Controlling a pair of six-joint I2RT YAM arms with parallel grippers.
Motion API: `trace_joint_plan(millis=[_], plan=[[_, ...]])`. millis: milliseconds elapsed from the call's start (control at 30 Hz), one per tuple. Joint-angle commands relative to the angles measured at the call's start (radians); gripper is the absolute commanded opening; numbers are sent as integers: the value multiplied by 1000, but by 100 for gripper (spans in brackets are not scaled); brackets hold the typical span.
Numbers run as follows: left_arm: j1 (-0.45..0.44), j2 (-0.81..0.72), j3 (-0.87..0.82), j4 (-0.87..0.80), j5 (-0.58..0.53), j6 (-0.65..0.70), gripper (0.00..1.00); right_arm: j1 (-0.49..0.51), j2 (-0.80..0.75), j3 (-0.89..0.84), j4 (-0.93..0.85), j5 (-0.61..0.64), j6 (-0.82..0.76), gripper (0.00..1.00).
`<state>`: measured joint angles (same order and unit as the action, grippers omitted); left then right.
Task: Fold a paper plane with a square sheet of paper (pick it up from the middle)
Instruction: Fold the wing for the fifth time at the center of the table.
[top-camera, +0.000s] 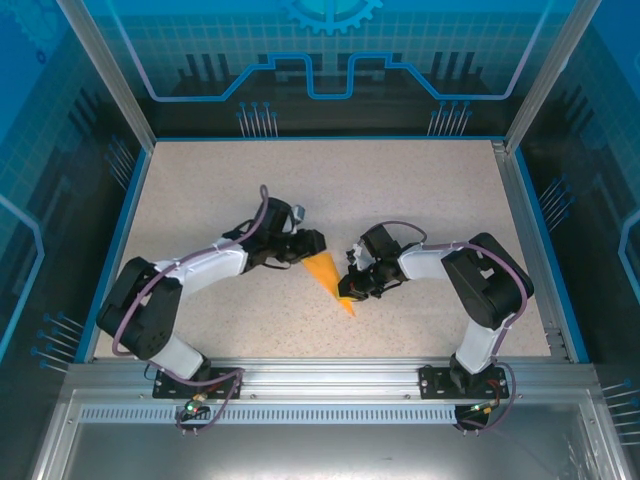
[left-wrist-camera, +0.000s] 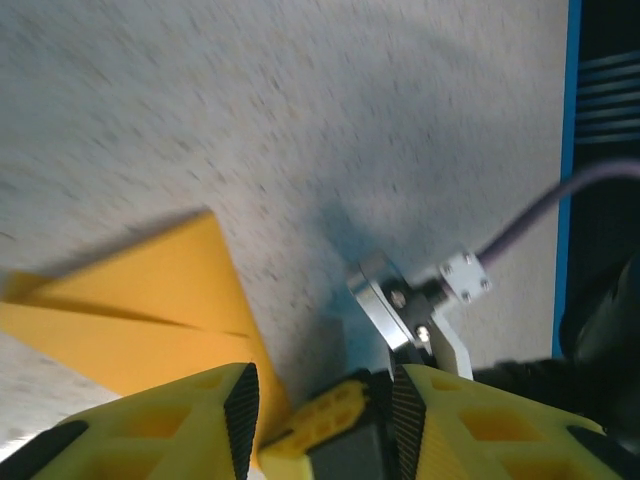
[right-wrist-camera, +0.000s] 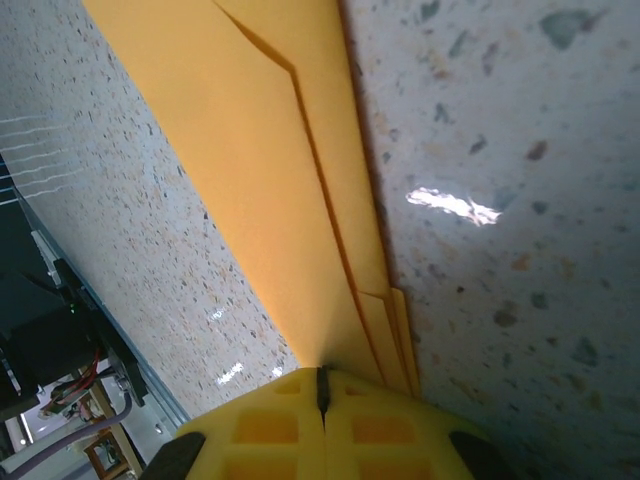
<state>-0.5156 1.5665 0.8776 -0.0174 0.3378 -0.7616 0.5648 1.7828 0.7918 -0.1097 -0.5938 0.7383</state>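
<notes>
Arms bent inward, grippers tip to tip. Left gripper (top-camera: 306, 246) jaws apart. Right gripper (top-camera: 352, 286) just ahead, pinched together on paper plane (top-camera: 326, 272).

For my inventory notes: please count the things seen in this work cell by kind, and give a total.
Orange folded paper: 1
Robot arms: 2 (left arm, right arm)
Table: 1
Total: 4

Speckled beige table (top-camera: 420, 190), blue-edged, paper plane (top-camera: 325, 272) lying near its middle
</notes>
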Motion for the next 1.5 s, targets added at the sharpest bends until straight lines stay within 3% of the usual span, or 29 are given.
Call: trace_joint_plan(millis=[0, 133, 533, 767, 1033, 1467], plan=[[-42, 71, -25, 64, 26, -62, 44, 21, 59, -42, -51, 106, 35, 0], [-61, 159, -21, 128, 46, -98, 42, 21, 38, -45, -47, 108, 33, 0], [-60, 277, 1, 6, -43, -107, 34, 36, -143, -68, 1, 33, -2, 1], [-60, 289, 20, -7, -37, -95, 34, 81, -92, -8, -105, 73, -95, 1], [-60, 302, 20, -15, -45, -84, 33, 38, -84, -128, -53, 60, -95, 2], [-49, 317, 14, -16, -47, -78, 33, 10, -248, -327, -90, 103, -71, 3]])
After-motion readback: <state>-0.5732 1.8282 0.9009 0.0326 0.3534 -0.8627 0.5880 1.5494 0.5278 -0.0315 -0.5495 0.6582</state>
